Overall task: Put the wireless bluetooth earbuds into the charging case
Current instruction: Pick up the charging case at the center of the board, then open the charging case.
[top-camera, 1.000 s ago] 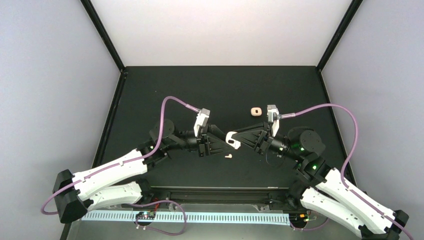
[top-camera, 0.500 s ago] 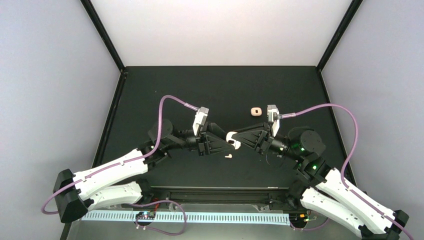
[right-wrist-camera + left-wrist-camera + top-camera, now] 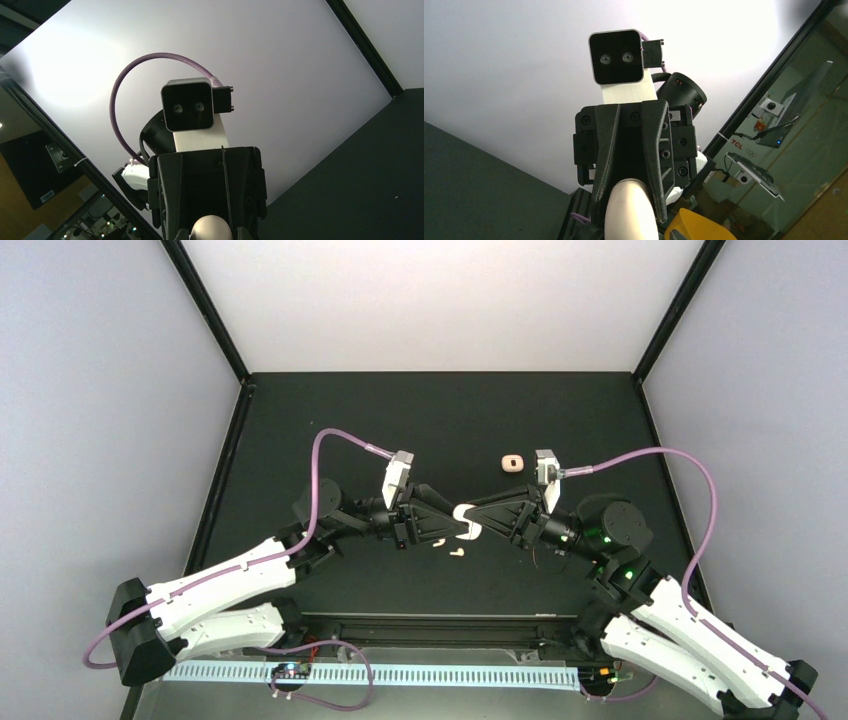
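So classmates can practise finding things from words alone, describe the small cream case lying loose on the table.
On the black table, find the white case held at the middle. Just beyond it, beside the right arm's wrist camera, the cream case lies alone. Nothing holds it, and it is larger than the earbuds.

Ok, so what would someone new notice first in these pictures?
The two arms meet tip to tip over the middle of the dark table, left gripper and right gripper both at a white charging case between them. Just nearer the bases, two tiny white earbuds lie loose on the table, and a second case sits alone farther back.
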